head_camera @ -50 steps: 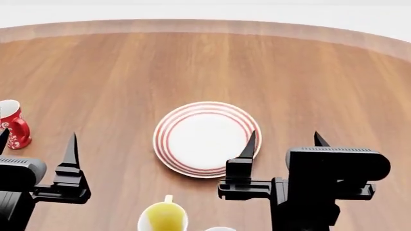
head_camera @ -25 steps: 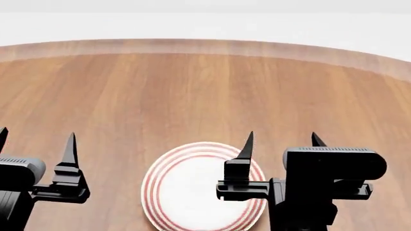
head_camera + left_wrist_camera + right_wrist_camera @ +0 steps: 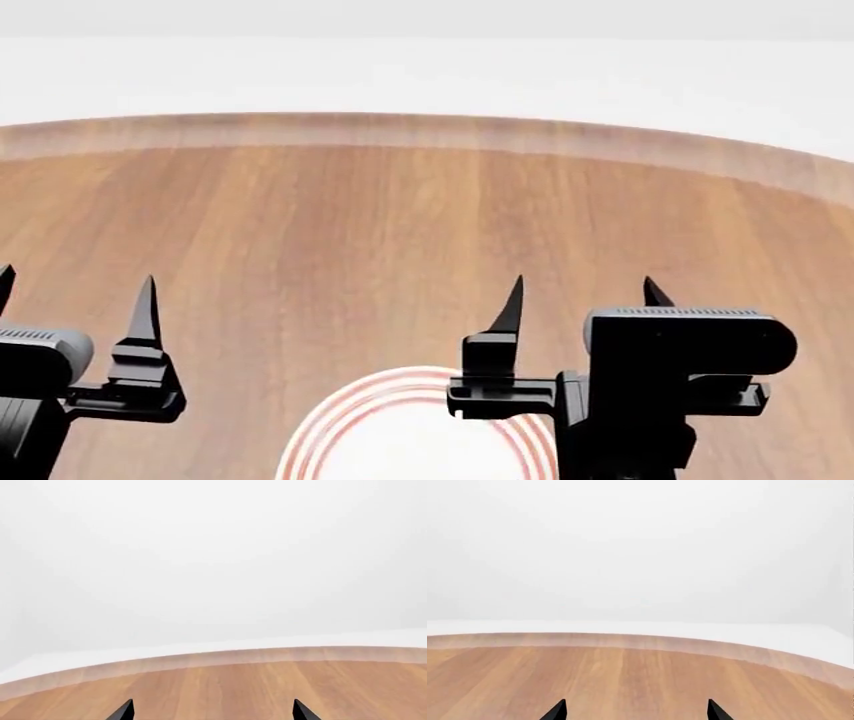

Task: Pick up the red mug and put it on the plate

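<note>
The red mug is out of view in every frame. Only the far part of the white plate with red rings (image 3: 387,425) shows at the bottom of the head view, between my two arms. My left gripper (image 3: 74,290) is open and empty, at the lower left, above the wooden table. My right gripper (image 3: 583,288) is open and empty, with its left fingertip just above the plate's far right rim. In the left wrist view (image 3: 212,711) and the right wrist view (image 3: 635,711) only the two black fingertips show, wide apart, over bare wood.
The round wooden table (image 3: 400,220) stretches ahead to its curved far edge (image 3: 427,128), with a plain white background beyond. No other object shows on the table ahead of the grippers.
The head view has tilted up: the plate has slid down to the bottom edge, and the red mug and the yellow-inside mug have left the view. Both grippers stay open.
</note>
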You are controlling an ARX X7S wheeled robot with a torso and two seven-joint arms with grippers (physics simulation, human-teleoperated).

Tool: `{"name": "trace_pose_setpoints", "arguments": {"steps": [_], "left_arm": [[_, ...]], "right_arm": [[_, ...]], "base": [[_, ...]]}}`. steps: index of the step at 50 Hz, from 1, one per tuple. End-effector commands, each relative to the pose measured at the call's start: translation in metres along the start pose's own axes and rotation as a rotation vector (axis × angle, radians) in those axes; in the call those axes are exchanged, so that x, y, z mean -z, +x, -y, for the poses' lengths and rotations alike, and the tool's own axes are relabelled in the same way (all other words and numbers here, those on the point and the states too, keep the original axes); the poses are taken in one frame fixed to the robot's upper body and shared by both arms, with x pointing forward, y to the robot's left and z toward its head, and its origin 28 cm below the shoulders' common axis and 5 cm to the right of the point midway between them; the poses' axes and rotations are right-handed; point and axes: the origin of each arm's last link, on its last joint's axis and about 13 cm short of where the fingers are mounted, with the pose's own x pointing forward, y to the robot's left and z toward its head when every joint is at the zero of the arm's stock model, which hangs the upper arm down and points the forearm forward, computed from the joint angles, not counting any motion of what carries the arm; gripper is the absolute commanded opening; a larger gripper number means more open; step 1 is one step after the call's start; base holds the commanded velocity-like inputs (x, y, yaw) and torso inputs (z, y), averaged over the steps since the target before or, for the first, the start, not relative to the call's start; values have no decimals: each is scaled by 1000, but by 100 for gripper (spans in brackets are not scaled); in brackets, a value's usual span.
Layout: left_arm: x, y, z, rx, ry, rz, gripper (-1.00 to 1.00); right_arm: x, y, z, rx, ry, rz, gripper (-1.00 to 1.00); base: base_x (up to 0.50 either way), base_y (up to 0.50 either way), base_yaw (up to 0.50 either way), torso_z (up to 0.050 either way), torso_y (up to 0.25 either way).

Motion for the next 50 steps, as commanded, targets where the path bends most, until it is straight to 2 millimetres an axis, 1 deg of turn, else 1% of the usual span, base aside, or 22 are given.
{"name": "trace_pose_setpoints", "arguments": {"steps": [1,6,7,8,18,27,36,50], "left_arm": [[2,0,-2,-16,-6,-10,100],[12,0,-10,-95,-13,-41,100],[61,-24,-33,-341,-85,-174,100],[74,-40,-65,-499,-92,-180,100],[82,-47,-72,-540,-105,-197,100],[85,-52,-76,-566,-122,-203,100],[90,-50,-76,-568,-130,-219,100],[114,-34,-88,-596,-170,-323,100]], "right_arm": [[1,1,0,2,3,-10,100],[3,1,0,3,2,-14,100],[11,3,2,5,-2,-41,100],[11,3,2,5,-1,-41,100],[12,3,2,6,-2,-43,100],[13,3,1,3,-5,-47,100],[12,3,1,2,-6,-47,100],[14,4,-1,-4,-9,-53,100]], "base": [[0,0,0,0,0],[0,0,0,0,0],[0,0,0,0,0],[0,0,0,0,0],[0,0,0,0,0],[0,0,0,0,0],[0,0,0,0,0],[0,0,0,0,0]]}}
